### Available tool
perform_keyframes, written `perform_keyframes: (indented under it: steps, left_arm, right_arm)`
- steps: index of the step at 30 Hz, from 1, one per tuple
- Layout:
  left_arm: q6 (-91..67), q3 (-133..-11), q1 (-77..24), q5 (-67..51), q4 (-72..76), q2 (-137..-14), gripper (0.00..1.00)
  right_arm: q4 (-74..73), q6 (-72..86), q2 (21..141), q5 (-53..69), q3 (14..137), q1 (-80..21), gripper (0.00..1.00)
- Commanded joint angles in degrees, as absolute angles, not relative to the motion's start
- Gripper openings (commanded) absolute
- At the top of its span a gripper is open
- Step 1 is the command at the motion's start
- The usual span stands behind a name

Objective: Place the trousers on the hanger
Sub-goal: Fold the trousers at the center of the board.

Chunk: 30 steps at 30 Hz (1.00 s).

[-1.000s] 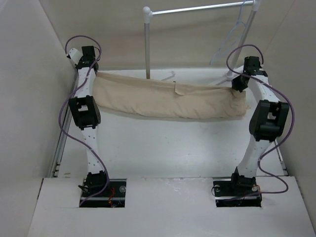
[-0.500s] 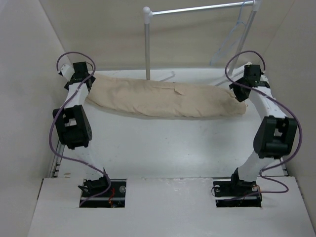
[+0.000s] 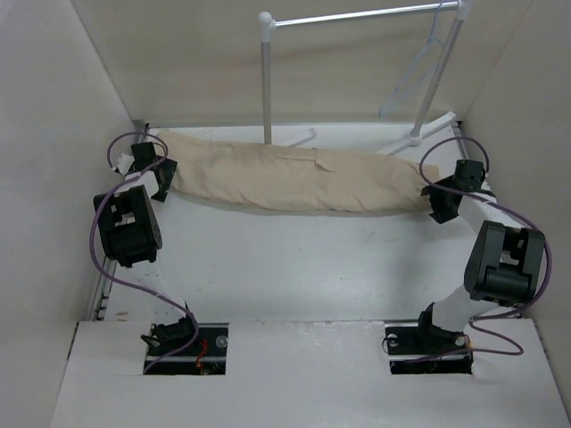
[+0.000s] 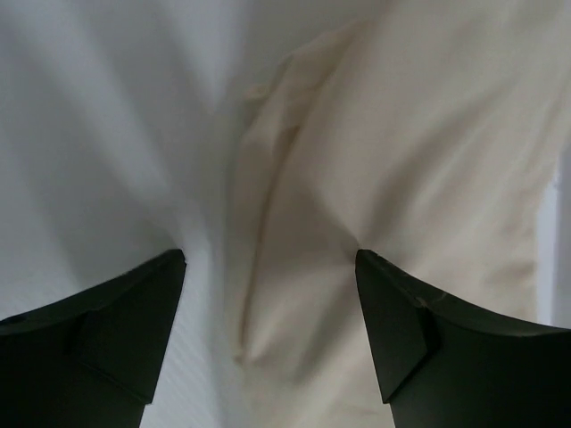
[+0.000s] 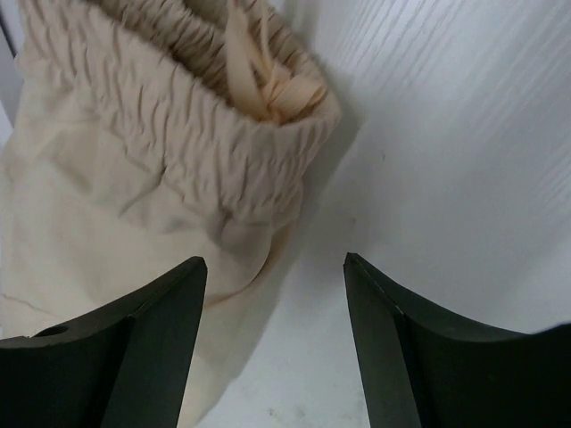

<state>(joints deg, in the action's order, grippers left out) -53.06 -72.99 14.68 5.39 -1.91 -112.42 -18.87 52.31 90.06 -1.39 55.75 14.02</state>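
While both arms sit low and spread wide, the trousers lie as a long cream bundle across the far part of the table, flat on the surface. The hanger is well apart from them, hooked at the right end of the rack at the back. No cloth is on it yet, so by my reckoning this is early going: the garment is laid out and the hanger has not been reached for.

The left gripper hovers at the left end, fingers spread, one over bare table and one over the cloth's edge, pinching nothing. The right gripper is spread too, just beside the gathered waistband with its drawstring, and nothing sits between its fingers either.

Look at the pose: both elbows are folded outward and down, wrists tipped toward the two ends of the bundle.

What next? I'd say either a firm pinch on the cloth or a reach for that thin hanger, with a careful approach since it hangs close to the rack's post.
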Motion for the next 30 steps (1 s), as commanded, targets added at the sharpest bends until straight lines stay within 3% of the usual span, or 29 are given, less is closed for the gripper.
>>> perform_keyframes:
  steps: [1, 4, 6, 9, 10, 12, 25, 27, 30]
  left_arm:
    - [-55.28, -76.46, 14.55, 3.95, 0.71, -114.77, 0.75]
    - [-55.98, -78.04, 14.72, 6.32, -1.13, -117.33, 0.67]
    - [-56.07, -78.92, 14.81, 7.9, -2.1, -118.56, 0.54]
    - [-56.16, -79.28, 14.99, 8.26, -3.33, -118.66, 0.23]
    - [-56.16, -78.76, 15.16, 8.78, -4.12, -117.78, 0.18]
    - [-55.72, -77.18, 15.6, 10.54, -5.7, -115.06, 0.13]
    - [-51.68, -58.99, 17.89, 24.42, -23.18, -90.11, 0.12]
    - [-51.68, -55.48, 17.62, 27.23, -26.35, -86.07, 0.16]
    - [-51.59, -49.68, 18.06, 28.74, -29.09, -80.17, 0.36]
  right_arm:
    - [-13.36, 52.21, 92.63, 0.79, 58.09, 16.04, 0.69]
    - [-12.92, 52.29, 97.72, 1.49, 61.42, 16.57, 0.66]
    - [-12.57, 52.73, 100.71, 1.49, 63.45, 16.74, 0.58]
    - [-13.88, 54.13, 102.48, 1.5, 64.86, 17.18, 0.2]
    - [-14.41, 55.18, 101.18, 0.89, 63.99, 17.36, 0.13]
    - [-15.2, 55.9, 97.58, -1.57, 61.62, 18.06, 0.09]
    - [-20.65, 56.6, 74.2, -1.76, 45.37, 22.28, 0.06]
    - [-22.05, 57.13, 70.07, -1.06, 42.47, 22.54, 0.06]
    - [-23.2, 56.87, 64.97, -0.97, 39.3, 22.55, 0.11]
